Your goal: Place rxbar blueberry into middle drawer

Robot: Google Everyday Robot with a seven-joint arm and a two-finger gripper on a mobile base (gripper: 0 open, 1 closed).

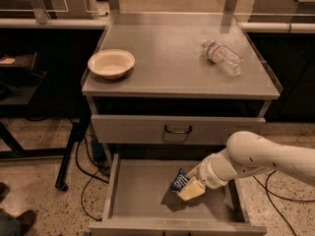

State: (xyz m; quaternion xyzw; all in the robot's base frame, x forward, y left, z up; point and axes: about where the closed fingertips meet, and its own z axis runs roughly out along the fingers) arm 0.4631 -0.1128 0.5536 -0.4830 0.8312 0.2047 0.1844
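The middle drawer (138,191) is pulled open below the cabinet, a wide shallow grey tray with a bare floor. My gripper (186,186) reaches in from the right, low over the drawer floor right of centre. It is shut on the rxbar blueberry (179,180), a small dark navy wrapper with white print that sticks out up and left from the tan fingers (192,190). The bar sits just above the drawer floor, casting a shadow beneath it.
A closed drawer front with a dark loop handle (178,130) is above the open drawer. On the cabinet top are a cream bowl (111,63) at left and a clear water bottle (222,57) lying at right. Cables run on the floor at both sides.
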